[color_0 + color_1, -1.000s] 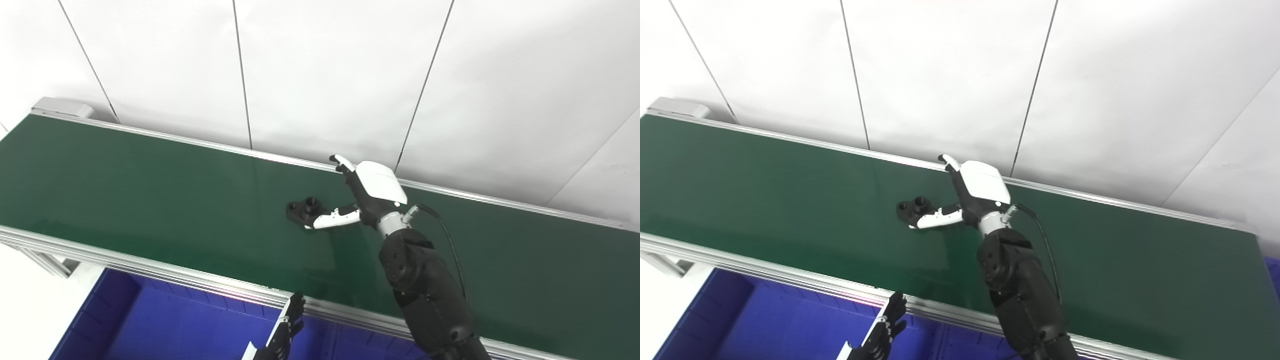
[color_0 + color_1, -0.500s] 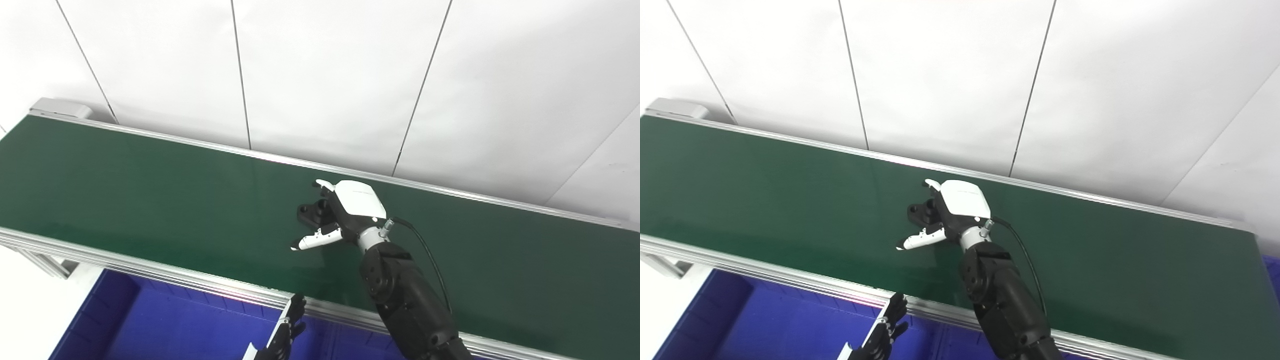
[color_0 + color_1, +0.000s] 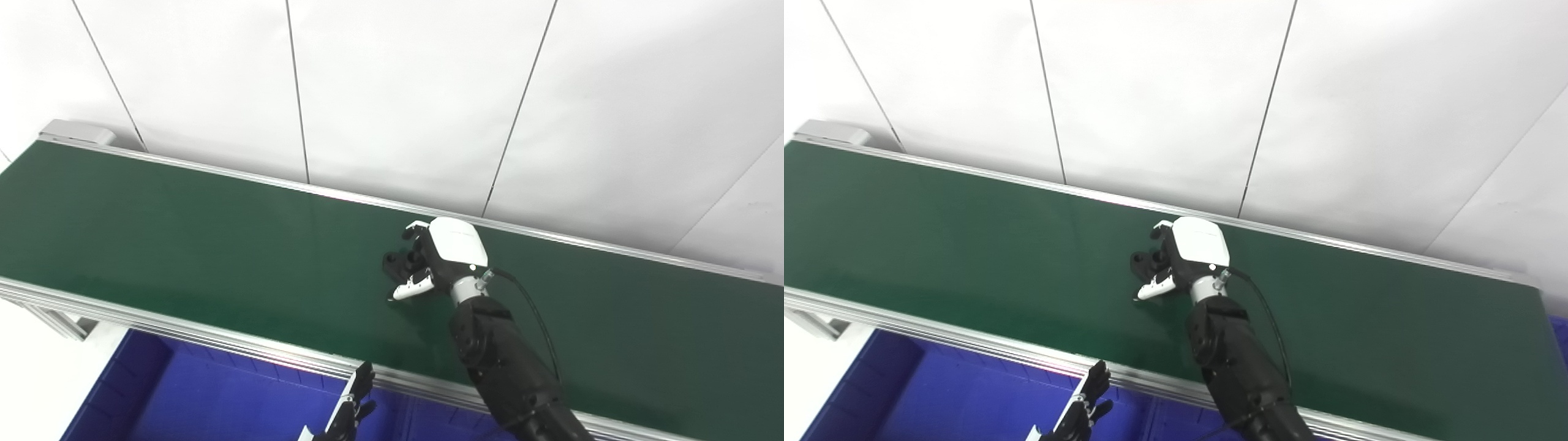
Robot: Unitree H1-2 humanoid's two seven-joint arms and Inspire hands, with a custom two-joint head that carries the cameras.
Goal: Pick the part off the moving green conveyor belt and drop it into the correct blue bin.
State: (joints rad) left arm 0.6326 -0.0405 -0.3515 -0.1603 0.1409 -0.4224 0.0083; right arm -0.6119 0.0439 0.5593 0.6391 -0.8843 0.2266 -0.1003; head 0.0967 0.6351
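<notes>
Part (image 3: 397, 264) sits half-enclosed by the closing right hand (image 3: 442, 257); grasp unconfirmed, so belt (image 3: 184, 245) drift may slip it free

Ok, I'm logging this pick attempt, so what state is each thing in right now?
black part: lying on the belt, right hand's fingers curled around it, not visibly lifted.
right hand: closing on the part; firm grip cannot be told.
left hand: low over the blue bin, holding nothing.
green conveyor belt: carrying only the part.
blue bin: nothing visible inside.
</notes>
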